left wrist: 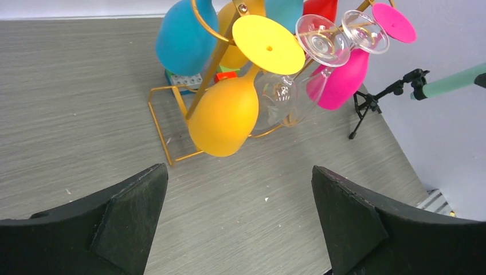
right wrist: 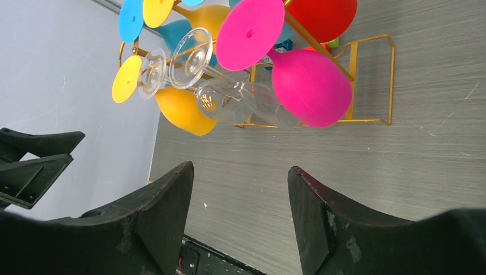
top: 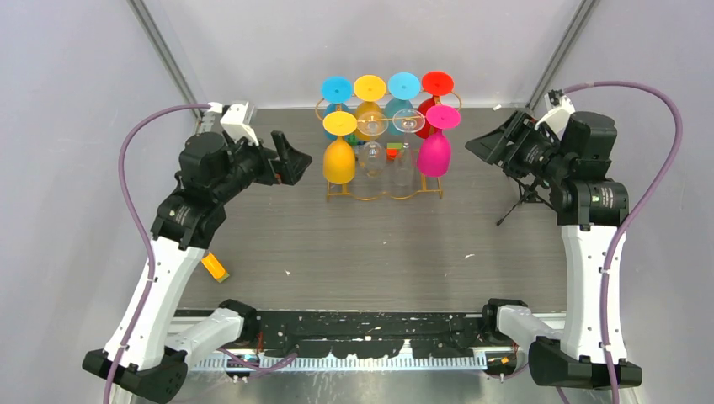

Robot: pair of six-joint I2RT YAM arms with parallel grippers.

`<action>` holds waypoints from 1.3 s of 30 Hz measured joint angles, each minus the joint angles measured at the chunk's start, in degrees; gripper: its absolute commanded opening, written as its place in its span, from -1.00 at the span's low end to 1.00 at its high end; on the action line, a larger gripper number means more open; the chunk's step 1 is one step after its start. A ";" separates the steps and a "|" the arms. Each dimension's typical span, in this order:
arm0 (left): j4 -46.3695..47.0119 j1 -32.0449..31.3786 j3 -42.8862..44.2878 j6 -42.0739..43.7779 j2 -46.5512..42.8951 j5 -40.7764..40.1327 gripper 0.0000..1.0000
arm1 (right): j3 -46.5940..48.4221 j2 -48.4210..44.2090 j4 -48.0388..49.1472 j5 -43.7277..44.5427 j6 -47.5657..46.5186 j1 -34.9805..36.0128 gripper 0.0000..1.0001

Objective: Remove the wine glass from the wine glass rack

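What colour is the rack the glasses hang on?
The rack is gold, clearest in the left wrist view.

We take this for a robot lab cell: plain pale walls (top: 76,67) enclose a grey table (top: 379,244), with a small black tripod (top: 524,200) at three o'clock.

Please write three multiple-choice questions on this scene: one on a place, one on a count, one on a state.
1. Which glass hangs on the rack nearest the left gripper? A pink; B yellow; C red.
2. How many clear glasses hang there? A two; B four; C none.
3. The left gripper is: A shut on a glass; B open and empty; C shut and empty.
Answers: 1 B, the yellow glass hangs at the corner facing that gripper; 2 A, two show in the front row; 3 B, its jaws stand wide apart, nothing between.
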 measured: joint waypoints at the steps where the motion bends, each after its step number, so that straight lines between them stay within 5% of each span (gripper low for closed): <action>1: 0.28 0.00 -0.22 -0.35 0.00 0.20 0.99 | -0.44 0.02 0.07 0.02 0.26 0.00 0.33; 11: 7.17 0.04 -6.49 -1.05 -0.02 13.97 0.99 | -5.27 -2.19 5.09 0.35 5.03 0.00 0.32; 18: 9.44 0.04 -5.81 -4.07 1.14 14.82 0.99 | -11.89 -4.07 12.09 -0.52 12.96 0.04 0.24; 21: 9.33 0.04 -3.02 -6.67 4.02 12.85 0.95 | -14.47 -5.33 14.73 -0.76 16.13 0.04 0.20; 27: 13.79 0.04 -0.37 -18.08 8.33 7.98 0.50 | -16.17 -7.41 17.20 -0.87 19.30 0.15 0.17; 39: 20.44 -4.63 -3.82 -38.16 9.84 -6.88 0.35 | -16.59 -9.40 17.79 -0.83 20.57 0.68 0.17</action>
